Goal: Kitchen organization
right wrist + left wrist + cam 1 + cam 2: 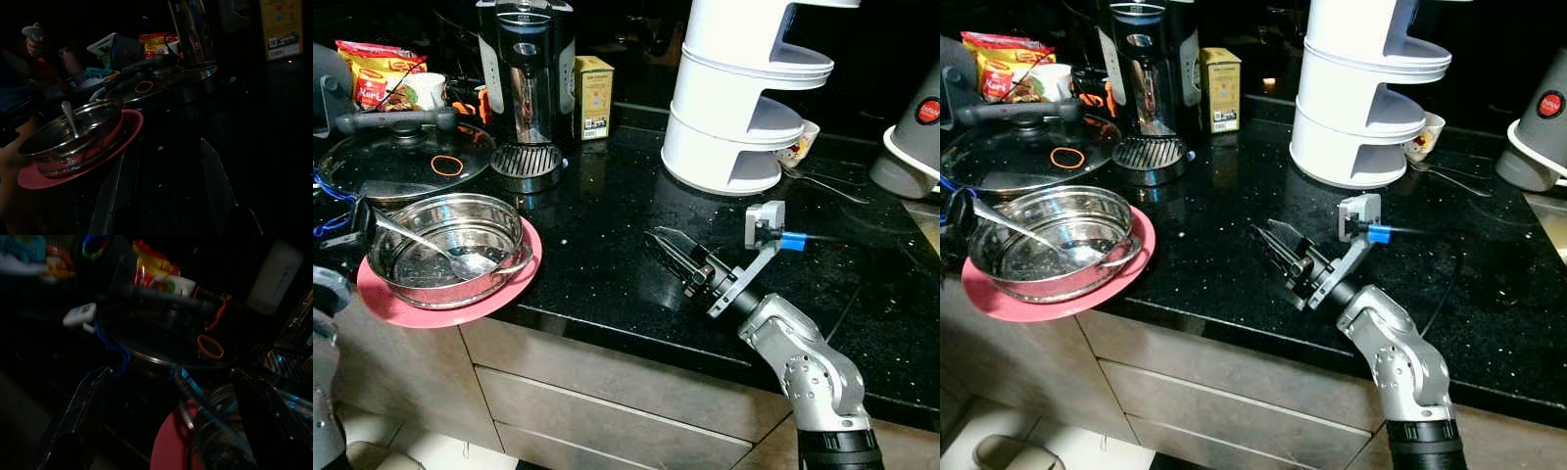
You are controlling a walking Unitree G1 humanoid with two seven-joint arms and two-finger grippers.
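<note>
Our right gripper [674, 253] hovers low over the black counter [607, 245], fingers slightly apart and empty, aimed back and left past the steel bowl [445, 245]. The bowl holds a spoon [421, 245] and sits on a pink plate [514, 284] near the counter's edge, probably awaiting tidying. Our left gripper [171, 431], open and empty, moves beside it.

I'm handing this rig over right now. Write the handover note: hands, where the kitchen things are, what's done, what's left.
Right hand: open, empty, low over the bare black countertop.
Left hand: open, empty, near the pink plate.
Steel bowl with a spoon in it sits on the pink plate at the counter's edge; glass lid lies behind it, beside the coffee maker.
Done: nothing visibly sorted.
Left: bowl, spoon, plate, lid.
</note>
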